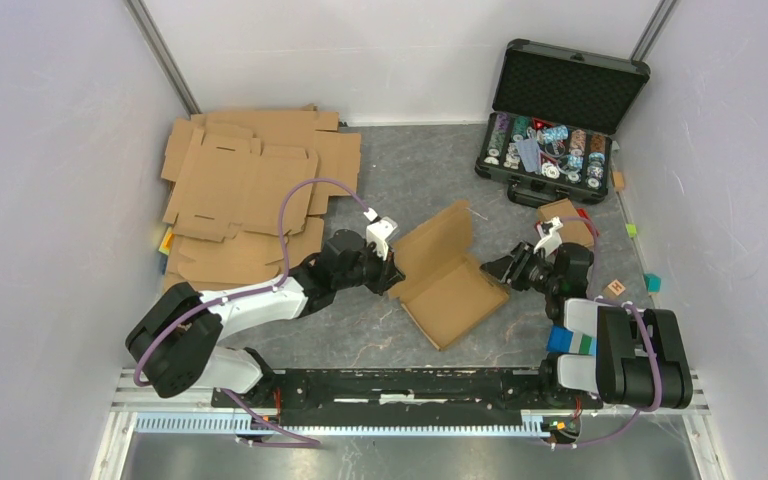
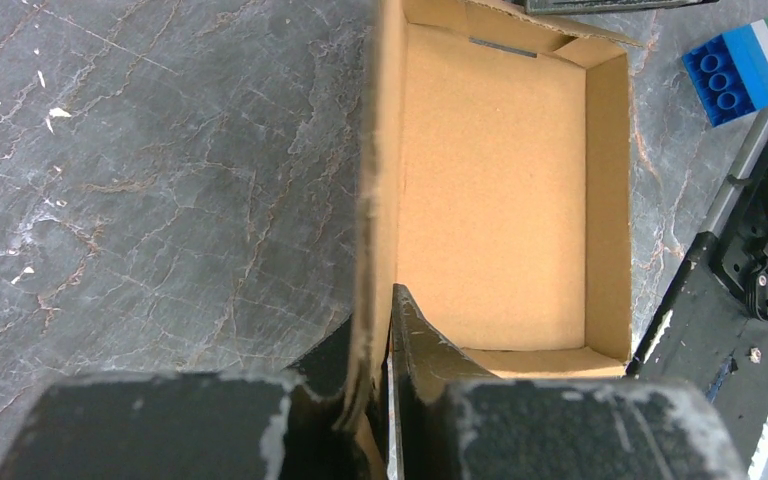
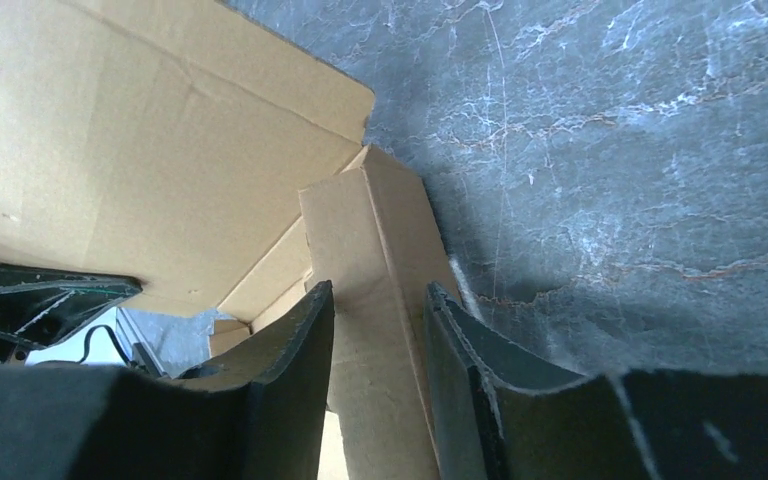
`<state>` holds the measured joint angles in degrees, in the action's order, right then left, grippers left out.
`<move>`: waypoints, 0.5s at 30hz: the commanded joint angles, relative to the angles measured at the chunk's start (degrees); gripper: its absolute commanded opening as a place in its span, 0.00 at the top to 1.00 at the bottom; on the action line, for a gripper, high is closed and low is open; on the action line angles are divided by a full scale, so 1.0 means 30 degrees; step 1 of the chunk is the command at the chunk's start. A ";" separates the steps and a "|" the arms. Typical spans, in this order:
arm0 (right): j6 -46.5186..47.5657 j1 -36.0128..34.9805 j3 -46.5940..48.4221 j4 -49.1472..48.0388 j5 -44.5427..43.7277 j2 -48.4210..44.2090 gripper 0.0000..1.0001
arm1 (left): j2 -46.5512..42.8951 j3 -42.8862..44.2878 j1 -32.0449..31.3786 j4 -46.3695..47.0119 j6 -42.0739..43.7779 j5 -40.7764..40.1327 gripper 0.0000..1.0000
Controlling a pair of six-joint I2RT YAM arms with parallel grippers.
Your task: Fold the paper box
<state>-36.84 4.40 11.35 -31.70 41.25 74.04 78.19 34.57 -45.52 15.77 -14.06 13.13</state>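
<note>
Top external view: we see the paper box [image 1: 457, 292] on the grey table [image 1: 410, 170], nearer the arm bases than the poker chip case [image 1: 563, 95], down and to the left of that case and well apart from it
Shape: a shallow tray with its side walls raised and one broad panel tilted up along a long edge
Left arm: the left gripper [image 1: 390, 272] is at the box end farthest from the case; its wrist camera shows its fingers [image 2: 430, 350] pressed together on the upright panel, one on each face
Right arm: the right gripper [image 1: 492, 268] meets the box end nearest the case; its fingers [image 3: 290, 370] stand apart astride a folded side wall, both close against the cardboard, and we cannot tell whether they press it
Edges: in the left wrist view all four tray walls stand; at the corner towards the case a flap tip pokes above the wall line
Room towards the case: a band of bare grey table lies between box and case
Room below the case: a small cardboard box [image 1: 565, 213] and a wooden block [image 1: 615, 288] sit near the right arm, and a blue brick [image 1: 570, 342] just beside its base
Room far left of the case: the flat cardboard blanks [image 1: 250, 190] lie stacked, their nearest edge apart from the box
</note>
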 commanded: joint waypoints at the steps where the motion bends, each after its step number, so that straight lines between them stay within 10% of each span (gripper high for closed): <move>1: -0.0159 -0.0003 -0.0093 -0.0889 0.0640 -0.0161 0.57 | -0.0258 0.0527 -0.0237 0.0283 0.0792 -0.0127 0.87; 15: 0.4201 -0.0401 0.0407 0.3592 -0.1653 -0.1073 0.48 | -0.0193 0.0579 -0.0267 0.0290 0.0790 -0.0109 0.87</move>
<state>-30.00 4.03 11.40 -25.71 39.70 72.66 78.19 34.57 -45.89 15.73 -13.85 12.93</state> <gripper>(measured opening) 0.515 0.138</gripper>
